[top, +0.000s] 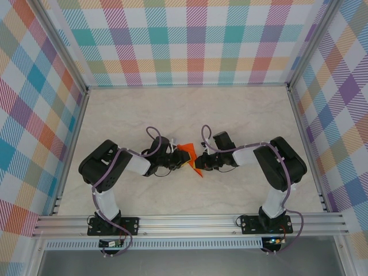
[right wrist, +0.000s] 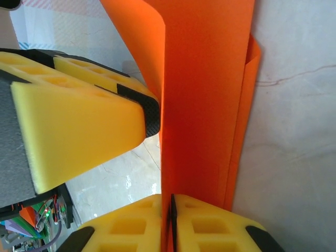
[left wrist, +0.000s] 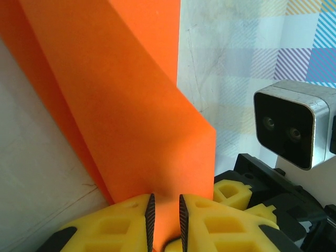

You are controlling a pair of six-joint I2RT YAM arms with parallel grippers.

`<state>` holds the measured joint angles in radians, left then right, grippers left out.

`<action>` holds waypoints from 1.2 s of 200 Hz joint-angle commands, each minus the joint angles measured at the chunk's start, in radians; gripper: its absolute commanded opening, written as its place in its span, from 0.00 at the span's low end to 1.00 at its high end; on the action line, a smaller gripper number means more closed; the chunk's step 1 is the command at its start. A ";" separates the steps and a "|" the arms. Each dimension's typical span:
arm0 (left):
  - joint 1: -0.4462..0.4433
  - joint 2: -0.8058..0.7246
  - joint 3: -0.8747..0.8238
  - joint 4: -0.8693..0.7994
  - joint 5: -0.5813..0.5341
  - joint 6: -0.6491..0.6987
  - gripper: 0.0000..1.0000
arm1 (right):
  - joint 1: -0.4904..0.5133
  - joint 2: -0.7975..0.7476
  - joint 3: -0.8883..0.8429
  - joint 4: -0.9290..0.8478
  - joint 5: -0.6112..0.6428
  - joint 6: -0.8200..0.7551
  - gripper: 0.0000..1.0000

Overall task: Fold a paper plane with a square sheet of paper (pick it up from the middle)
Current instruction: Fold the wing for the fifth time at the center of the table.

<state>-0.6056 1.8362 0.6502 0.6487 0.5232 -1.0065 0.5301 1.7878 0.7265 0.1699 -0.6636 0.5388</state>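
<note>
The orange sheet of paper (top: 187, 154), folded over into layers, is held up between my two grippers over the middle of the table (top: 172, 115). In the left wrist view its broad face (left wrist: 131, 105) runs down behind my left gripper (left wrist: 165, 210). The pads there stand a little apart with the paper lying behind them. In the right wrist view the paper (right wrist: 205, 105) stands edge-on, and my right gripper (right wrist: 171, 215) is shut on its lower edge. The left gripper's fingers (right wrist: 149, 113) touch the paper from the left. From above, the left gripper (top: 177, 156) and right gripper (top: 198, 162) face each other.
The marble-look table is walled by checked panels (top: 190, 40) at the back and sides, with an aluminium rail (top: 190, 221) at the near edge. The right wrist's camera housing (left wrist: 294, 126) sits close beside the paper. Bare tabletop lies behind and in front of the arms.
</note>
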 commanded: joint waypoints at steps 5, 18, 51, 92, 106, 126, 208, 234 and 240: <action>-0.008 0.020 0.024 -0.024 -0.003 0.003 0.21 | -0.004 0.004 0.028 -0.045 -0.018 -0.018 0.17; -0.009 0.023 0.025 -0.032 -0.006 0.005 0.21 | -0.004 -0.005 0.031 -0.059 -0.019 -0.021 0.19; -0.008 0.028 0.028 -0.054 -0.012 0.009 0.21 | -0.004 -0.040 0.034 -0.106 -0.022 -0.025 0.25; -0.009 0.033 0.031 -0.064 -0.015 0.009 0.21 | -0.004 -0.061 0.017 -0.151 -0.010 -0.030 0.25; -0.009 0.034 0.032 -0.073 -0.015 0.009 0.20 | -0.004 -0.067 0.009 -0.154 -0.011 -0.025 0.24; -0.009 0.035 0.032 -0.085 -0.017 0.013 0.20 | -0.003 -0.071 0.002 -0.158 -0.018 -0.021 0.24; -0.009 0.029 0.028 -0.096 -0.020 0.014 0.20 | -0.004 -0.127 0.025 -0.211 0.007 -0.012 0.23; -0.008 0.029 0.027 -0.096 -0.022 0.014 0.20 | -0.004 -0.110 0.025 -0.218 0.006 -0.013 0.19; -0.009 0.029 0.028 -0.095 -0.022 0.013 0.20 | -0.004 -0.108 0.022 -0.215 0.004 -0.013 0.18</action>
<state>-0.6064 1.8427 0.6724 0.6044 0.5232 -1.0058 0.5301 1.6836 0.7433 -0.0212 -0.6548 0.5358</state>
